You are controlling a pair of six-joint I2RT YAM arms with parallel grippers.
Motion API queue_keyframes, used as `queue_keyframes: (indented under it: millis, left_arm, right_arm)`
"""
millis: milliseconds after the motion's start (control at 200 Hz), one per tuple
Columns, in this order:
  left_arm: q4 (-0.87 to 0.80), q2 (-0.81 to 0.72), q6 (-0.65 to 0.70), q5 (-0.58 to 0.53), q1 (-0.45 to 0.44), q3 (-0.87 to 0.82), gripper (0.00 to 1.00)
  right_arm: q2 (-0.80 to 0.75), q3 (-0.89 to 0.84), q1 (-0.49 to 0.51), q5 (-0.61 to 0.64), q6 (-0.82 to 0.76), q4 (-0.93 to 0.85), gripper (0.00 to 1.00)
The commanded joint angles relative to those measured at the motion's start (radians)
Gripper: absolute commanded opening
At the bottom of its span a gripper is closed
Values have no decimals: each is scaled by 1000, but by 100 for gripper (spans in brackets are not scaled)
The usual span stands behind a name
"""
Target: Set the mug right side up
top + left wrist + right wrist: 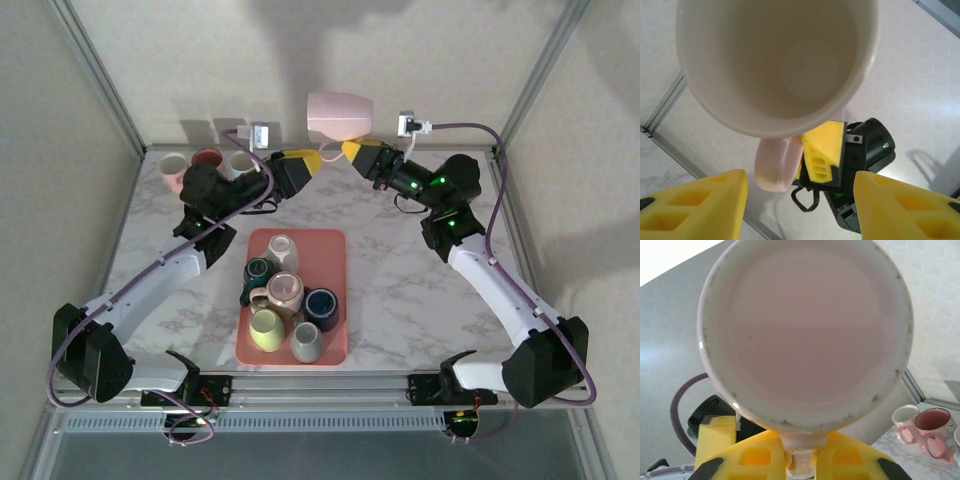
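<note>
A pale pink mug [340, 115] hangs in the air above the back of the table. It is tipped on its side with the handle pointing down. My right gripper [352, 150] is shut on the handle [802, 460]; its wrist view faces the mug's base [805, 325]. My left gripper [310, 163] hovers just left of the mug, open. In the left wrist view the mug's open mouth [775, 60] faces me. The handle [772, 165] and a right finger [824, 150] sit beyond my own gripper [800, 210], and nothing lies between its fingers.
A salmon tray [330, 245] in the middle of the marble table holds several mugs. Three more mugs [205, 160] stand at the back left, with pink ones [932, 422] in the right wrist view. Metal frame posts and walls enclose the back and sides.
</note>
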Motion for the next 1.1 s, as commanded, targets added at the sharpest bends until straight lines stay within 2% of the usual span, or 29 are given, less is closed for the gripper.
queue_keyframes:
  millis: [0, 606, 1092]
  left_arm:
    - [54, 8, 27, -26, -11, 31, 58]
    - [199, 85, -54, -15, -35, 82, 52]
    - [228, 139, -74, -2, -44, 121, 32]
  right_arm:
    - [-6, 23, -3, 19, 31, 143, 0]
    - [10, -9, 11, 16, 128, 230, 0]
    - [30, -23, 21, 16, 177, 281, 0]
